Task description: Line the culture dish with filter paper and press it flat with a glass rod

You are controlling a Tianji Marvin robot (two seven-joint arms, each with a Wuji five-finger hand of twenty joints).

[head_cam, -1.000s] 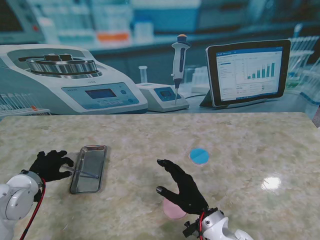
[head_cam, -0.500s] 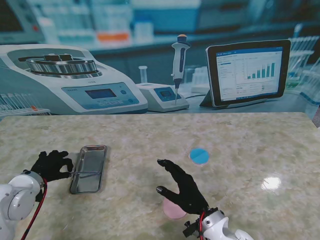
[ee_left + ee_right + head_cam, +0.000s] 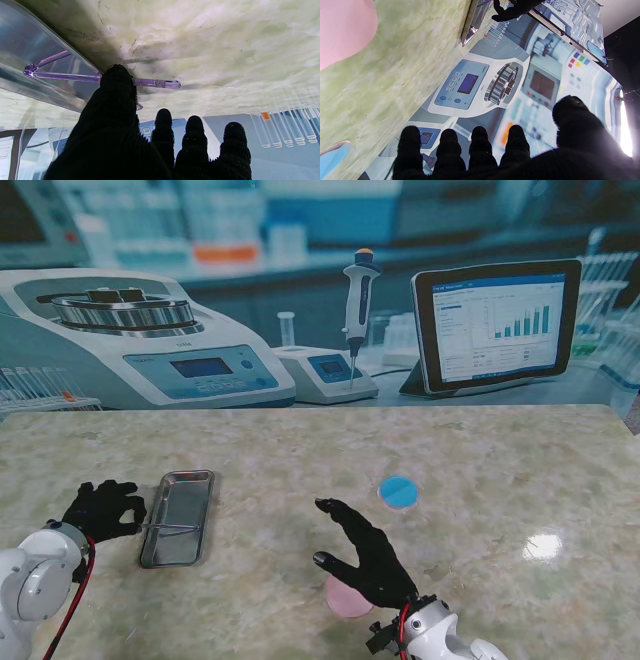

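My left hand (image 3: 103, 510) now beside the tray (image 3: 178, 518), thumb (image 3: 117, 82) against the glass rod (image 3: 155, 83), grip unclear; the stand and wrist views showing that contact.

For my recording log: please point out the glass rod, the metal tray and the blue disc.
glass rod (image 3: 155, 83): left wrist view, bare shaft near its rounded end.
metal tray (image 3: 170, 552): stand view, bare floor near its near end.
blue disc (image 3: 400, 492): stand view, its centre.

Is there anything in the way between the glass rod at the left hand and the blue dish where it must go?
Nothing visible blocks it. Between the glass rod, touched by the left hand, and the blue dish lies bare table; the right hand hovers nearer to me.
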